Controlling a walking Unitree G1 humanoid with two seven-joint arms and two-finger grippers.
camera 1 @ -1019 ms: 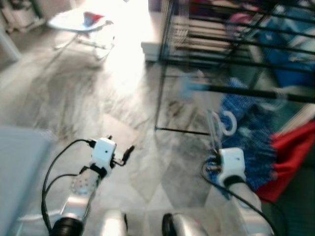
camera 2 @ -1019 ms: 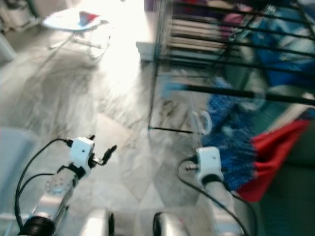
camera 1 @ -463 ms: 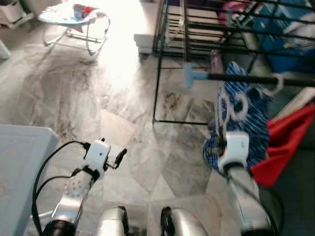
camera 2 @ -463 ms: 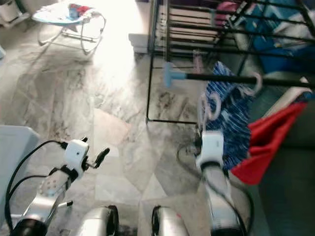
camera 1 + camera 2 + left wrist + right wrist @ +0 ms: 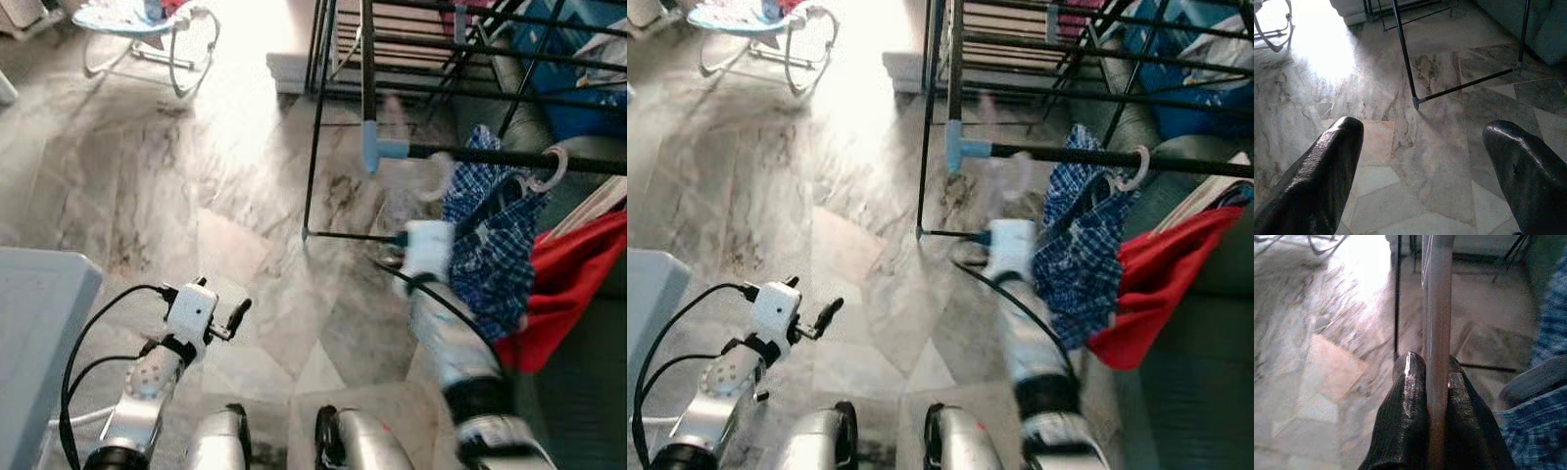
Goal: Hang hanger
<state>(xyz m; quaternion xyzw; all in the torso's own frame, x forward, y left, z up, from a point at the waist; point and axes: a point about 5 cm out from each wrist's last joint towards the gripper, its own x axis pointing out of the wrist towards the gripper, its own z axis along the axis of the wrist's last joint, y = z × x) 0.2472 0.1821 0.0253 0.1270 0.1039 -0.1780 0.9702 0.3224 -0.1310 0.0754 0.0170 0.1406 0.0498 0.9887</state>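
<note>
Moved sideways since half a second ago, the right arm now reaches toward the black rail of the drying rack, where before it sat in front of the blue checked garment; the pale pink hanger is clamped between the two black fingers of the right gripper, its bar running straight out between them; in the head views the hanger is a blurred, translucent shape just under the rail, beside the light-blue end joint, and whether its hook touches the rail cannot be told; the checked garment hangs from the same rail on a pale hook, with a red cloth draped just beside it; more dark rack bars stand behind; the left gripper hangs low over the marble floor, its fingers wide apart and holding nothing; a grey bin edge sits at the robot's left, its contents not visible; a baby bouncer stands far off on the sunlit floor.
</note>
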